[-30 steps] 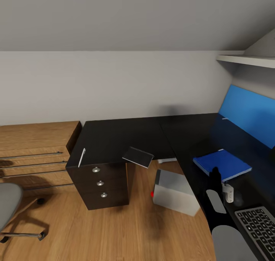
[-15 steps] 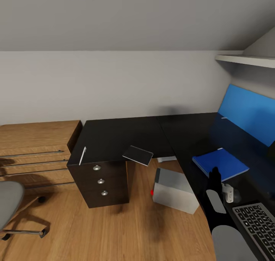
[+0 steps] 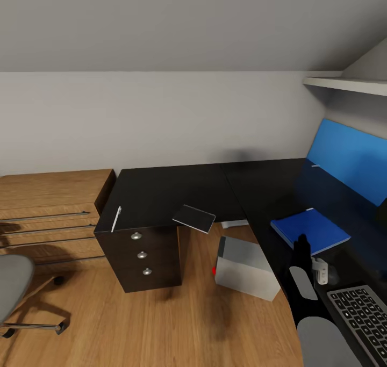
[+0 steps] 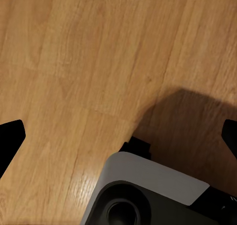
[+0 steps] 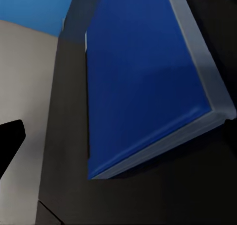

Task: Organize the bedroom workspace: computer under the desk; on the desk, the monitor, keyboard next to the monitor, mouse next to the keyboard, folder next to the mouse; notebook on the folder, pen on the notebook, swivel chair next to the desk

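Note:
The glossy black desk (image 3: 177, 192) turns a corner along the wall, with a blue back panel on its right wing. On that wing lie the blue folder (image 3: 309, 231) (image 5: 143, 87) and, nearer me, the grey keyboard (image 3: 361, 317). My right gripper (image 3: 302, 246) hovers open just short of the folder. A dark notebook (image 3: 194, 218) overhangs the desk's front edge, and the white pen (image 3: 115, 219) lies at the left end. The silver-grey computer (image 3: 247, 267) stands on the floor by the desk. The swivel chair (image 3: 12, 286) is at far left. My left gripper (image 4: 118, 136) hangs open over the wooden floor.
A dark drawer unit (image 3: 142, 259) with three round knobs stands under the desk's left end. A light wooden low chest of drawers runs along the wall to the left. A white wall shelf (image 3: 344, 83) juts out at upper right. My own base (image 4: 148, 195) sits below the left gripper.
The camera shifted slightly during the first half second, then held still. Nothing on the desk or floor has moved, and both grippers keep their pose.

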Motion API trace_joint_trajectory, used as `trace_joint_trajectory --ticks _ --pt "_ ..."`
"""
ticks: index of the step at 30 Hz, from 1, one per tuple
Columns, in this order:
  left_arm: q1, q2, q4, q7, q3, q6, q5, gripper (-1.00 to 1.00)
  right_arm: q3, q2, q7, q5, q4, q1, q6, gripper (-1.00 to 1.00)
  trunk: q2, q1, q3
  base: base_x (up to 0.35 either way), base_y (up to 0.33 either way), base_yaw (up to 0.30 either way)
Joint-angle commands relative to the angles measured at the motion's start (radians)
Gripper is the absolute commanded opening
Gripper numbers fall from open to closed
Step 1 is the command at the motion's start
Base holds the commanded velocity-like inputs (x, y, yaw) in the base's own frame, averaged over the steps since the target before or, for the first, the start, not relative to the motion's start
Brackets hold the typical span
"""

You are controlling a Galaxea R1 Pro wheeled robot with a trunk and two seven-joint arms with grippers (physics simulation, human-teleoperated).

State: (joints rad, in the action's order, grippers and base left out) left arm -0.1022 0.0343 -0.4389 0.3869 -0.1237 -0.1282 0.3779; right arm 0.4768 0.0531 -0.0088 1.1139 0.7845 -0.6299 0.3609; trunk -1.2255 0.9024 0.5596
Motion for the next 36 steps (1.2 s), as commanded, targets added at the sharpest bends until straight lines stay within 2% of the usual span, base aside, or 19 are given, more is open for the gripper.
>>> trace_joint_trajectory --ticks 1,36 --pt "-0.001 -0.001 0.000 0.007 -0.008 -0.005 0.011 1.00 0.001 0.001 -0.001 0.006 0.002 -0.001 0.002 1.00 0.006 -0.004 -0.002 0.000 0.000 0.000" --pt "-0.001 -0.002 0.000 0.007 -0.005 -0.004 0.015 1.00 0.001 -0.001 0.000 0.006 0.018 0.000 0.002 1.00 0.251 -0.138 -0.112 0.000 0.000 0.000"
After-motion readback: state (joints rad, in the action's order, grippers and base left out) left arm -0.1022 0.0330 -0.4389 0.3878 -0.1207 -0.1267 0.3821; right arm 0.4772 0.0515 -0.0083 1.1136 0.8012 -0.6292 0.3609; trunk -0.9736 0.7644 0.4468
